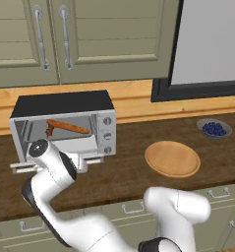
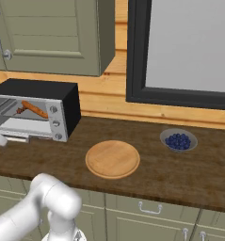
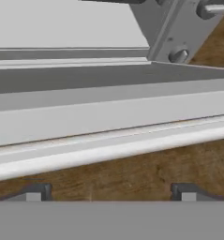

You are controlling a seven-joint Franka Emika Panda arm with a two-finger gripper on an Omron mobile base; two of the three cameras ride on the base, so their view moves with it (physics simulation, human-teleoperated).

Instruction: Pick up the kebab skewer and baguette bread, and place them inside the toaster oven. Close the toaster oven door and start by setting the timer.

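Toaster oven door hangs folded down flat from the toaster oven, its silver bar handle running across my hand view just above the two dark tips of the gripper, whose jaws stand wide apart with nothing between them. I judge the loading done and the closing step at hand: the baguette bread lies slanted on the rack inside the toaster oven cavity, and the kebab skewer shows as a small dark red lump at the loaf's left end, touching or just beside it; I cannot tell which.

I expect the door to be a stiff, hinged slab of metal and glass, light enough to swing but smooth and liable to slip off a fingertip. The bar handle along its outer edge is the place I would take it, or push up from beneath that edge.

To the right of the toaster oven, the round wooden plate sits bare on the dark counter, and beyond it a small grey bowl holds blueberries. Three knobs line the right panel of the toaster oven, untouched.
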